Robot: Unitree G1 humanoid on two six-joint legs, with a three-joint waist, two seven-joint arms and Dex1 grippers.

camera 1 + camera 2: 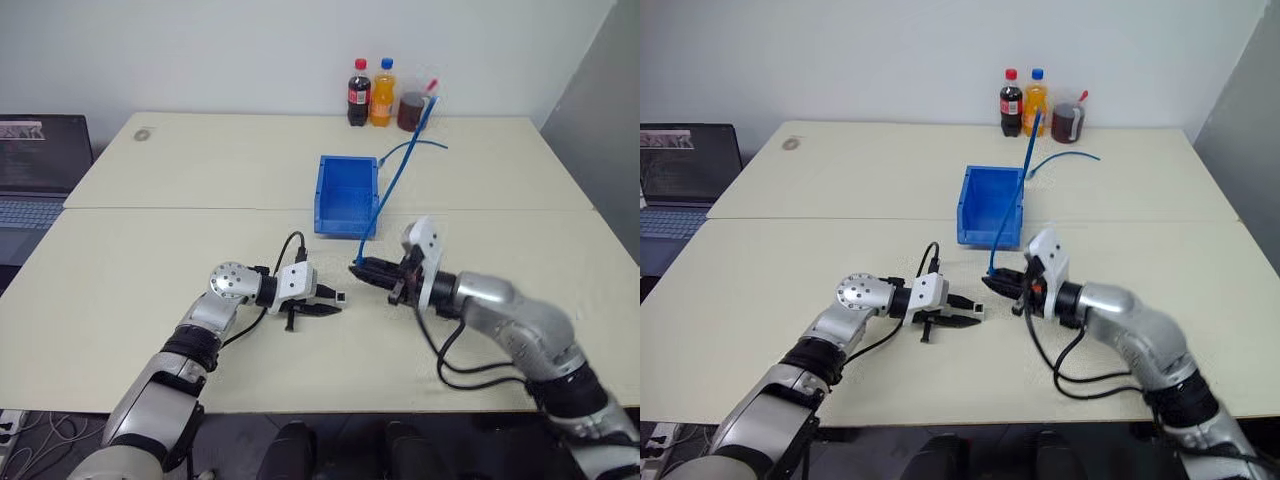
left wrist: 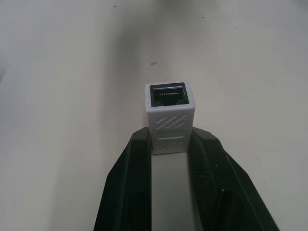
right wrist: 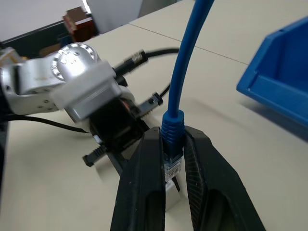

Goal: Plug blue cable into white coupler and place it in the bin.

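Note:
My left gripper [image 1: 333, 298] is shut on the white coupler [image 2: 169, 113]. It holds the small ribbed block by its rear, with the dark socket end facing up. My right gripper [image 1: 362, 268] is shut on the blue cable [image 3: 185, 57] at its clear plug [image 3: 172, 166], and the boot stands up between the fingers. The two grippers point at each other low over the table, a small gap apart, with the coupler [image 1: 341, 296] left of and slightly nearer than the plug. The cable [image 1: 395, 180] rises from the right gripper past the right side of the blue bin [image 1: 345, 222] toward the back of the table.
At the table's far edge stand a cola bottle [image 1: 358, 93], an orange bottle [image 1: 382, 92] and a jar of dark liquid [image 1: 411, 110]. A laptop [image 1: 40, 160] sits off the table's left side. The bin stands just beyond the grippers.

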